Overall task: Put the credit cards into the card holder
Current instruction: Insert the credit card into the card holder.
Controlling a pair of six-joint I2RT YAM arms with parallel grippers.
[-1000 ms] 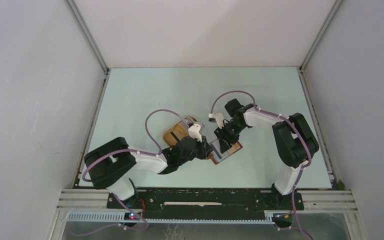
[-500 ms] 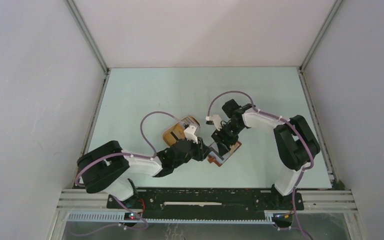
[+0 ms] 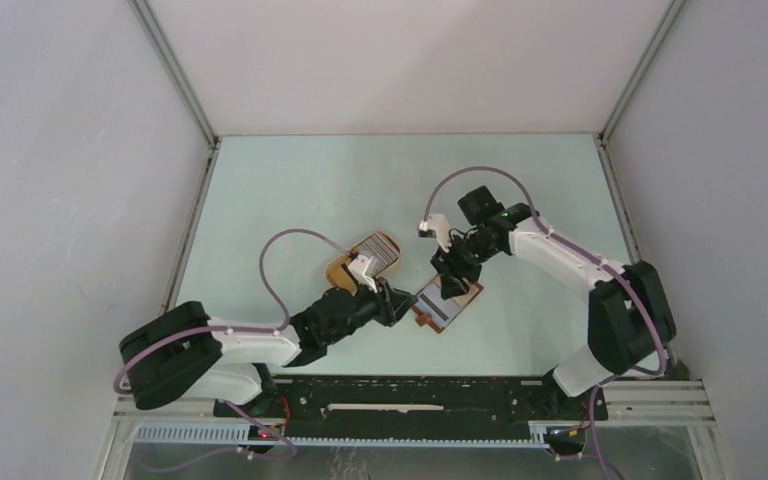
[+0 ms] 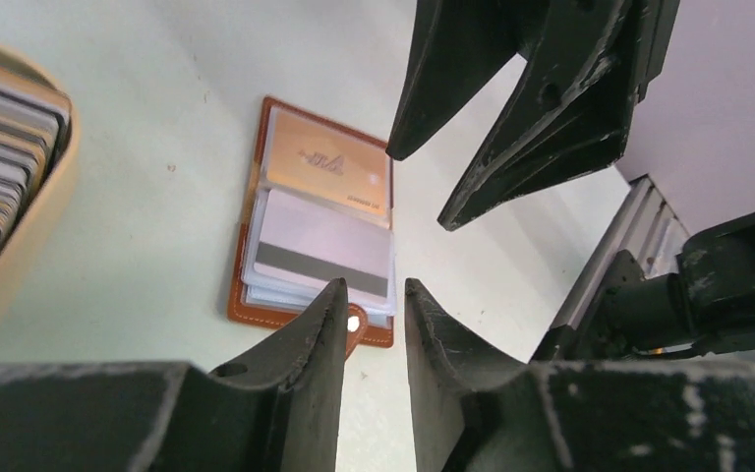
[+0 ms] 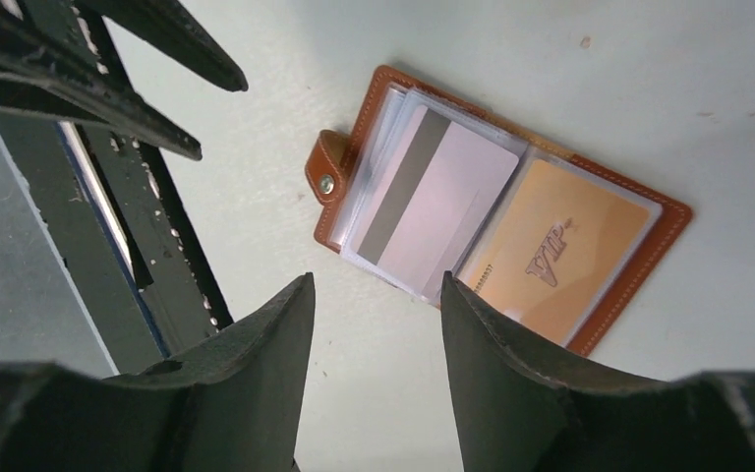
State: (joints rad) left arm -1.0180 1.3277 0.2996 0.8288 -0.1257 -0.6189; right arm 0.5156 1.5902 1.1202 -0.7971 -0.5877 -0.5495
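while both arms lean in over the table centre: card holder (image 3: 447, 306) lies between the two grippers
card holder: reddish-brown, spread open and flat on the pale green table (image 3: 310, 190), clear sleeves facing up
sleeve contents: orange-gold card (image 5: 560, 251) in one half, white card with a grey stripe (image 5: 433, 202) in the other; more sleeve edges stacked under the white one
strap tab (image 5: 326, 177): sticks out from the white-card edge, snap showing, on the side nearer the left gripper
left gripper (image 4: 374, 295): raised and just beside the strap-tab edge of the holder; fingers only a narrow gap apart, nothing between them
left contact: wrist view shows table between fingertips and holder, so apart from it
right gripper (image 5: 374, 285): over the holder from the far side; fingers spread clearly wider than the left pair, empty
right contact: top view has the fingers overlapping the holder's far end; cannot tell if they touch it, wrist view suggests they hang above
gripper spacing: near each other, tips facing across the holder, not touching
credit cards (image 3: 380, 250): striped row standing edge-on in the tan tray (image 3: 345, 268), mixed grey, white and orange edges
tray position: on the table behind the left gripper, left of the holder and apart from it
cables: a purple loop arches over each forearm
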